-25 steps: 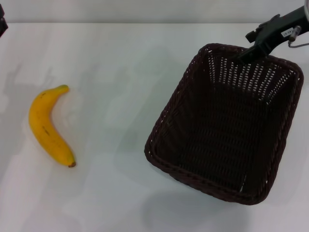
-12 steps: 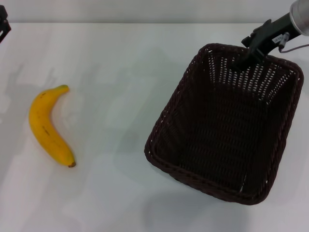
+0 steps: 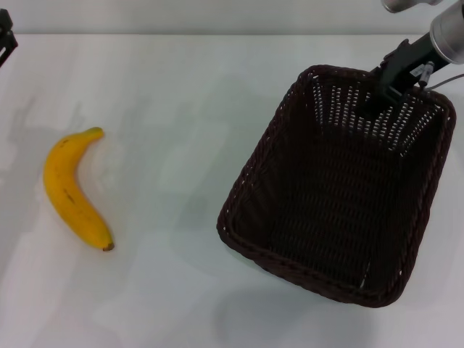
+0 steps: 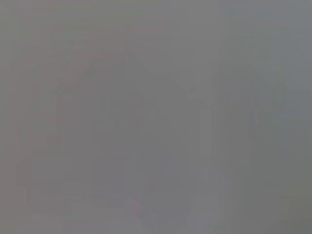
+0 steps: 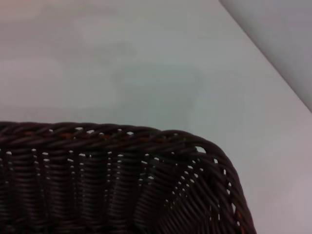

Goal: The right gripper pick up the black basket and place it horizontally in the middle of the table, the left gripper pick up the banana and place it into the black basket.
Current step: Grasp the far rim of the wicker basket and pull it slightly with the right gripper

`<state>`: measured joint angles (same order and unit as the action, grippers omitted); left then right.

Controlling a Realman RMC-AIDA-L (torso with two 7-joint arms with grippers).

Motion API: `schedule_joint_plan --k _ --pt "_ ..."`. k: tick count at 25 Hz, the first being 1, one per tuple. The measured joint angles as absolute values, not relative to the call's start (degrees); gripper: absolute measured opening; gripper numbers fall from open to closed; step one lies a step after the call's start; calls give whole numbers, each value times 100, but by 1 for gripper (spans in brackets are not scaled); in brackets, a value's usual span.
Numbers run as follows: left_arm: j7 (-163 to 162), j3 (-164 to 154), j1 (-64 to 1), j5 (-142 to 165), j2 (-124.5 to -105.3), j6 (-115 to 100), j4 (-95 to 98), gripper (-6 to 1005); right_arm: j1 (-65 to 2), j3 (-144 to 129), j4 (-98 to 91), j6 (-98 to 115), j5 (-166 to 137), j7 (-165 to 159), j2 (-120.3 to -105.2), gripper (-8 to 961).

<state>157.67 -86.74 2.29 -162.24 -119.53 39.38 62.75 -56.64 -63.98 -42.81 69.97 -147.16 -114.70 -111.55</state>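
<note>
While I watch remotely, nothing placed yet.
right claw: at black basket far rim, grip state unclear
banana: untouched on worktop
left claw: parked, unclear

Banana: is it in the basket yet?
No, in the head view the banana lies on the bare table, well apart from the black basket, whose inside holds nothing.

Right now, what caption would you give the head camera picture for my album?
Right claw at the far rim of the black basket; banana waiting on the white table.
</note>
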Motion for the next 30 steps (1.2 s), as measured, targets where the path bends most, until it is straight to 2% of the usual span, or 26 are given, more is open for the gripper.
schedule_joint_plan --k 10,15,21,26,30 --pt "15767 -8675 217 -16224 -11944 3937 6275 880 -5669 -6413 -4299 7086 -14829 -11469 -11166 748" --pt "15767 -8675 213 -16224 -11944 3937 6275 880 -5642 -6392 -4382 7090 -14858 -11506 -11191 630" --pt "15767 -8674 226 -16224 -11944 3937 6275 880 -5629 -6393 -4499 7118 -14888 -11528 -11225 433" --pt "15768 -8673 228 -16224 -11944 3938 6275 880 -5626 -6412 -4603 7226 -14992 -11657 -11250 378" --pt "15767 -8654 229 -16224 -11944 3938 6275 879 -5563 -6435 -4815 7294 -15248 -11914 -11374 335"
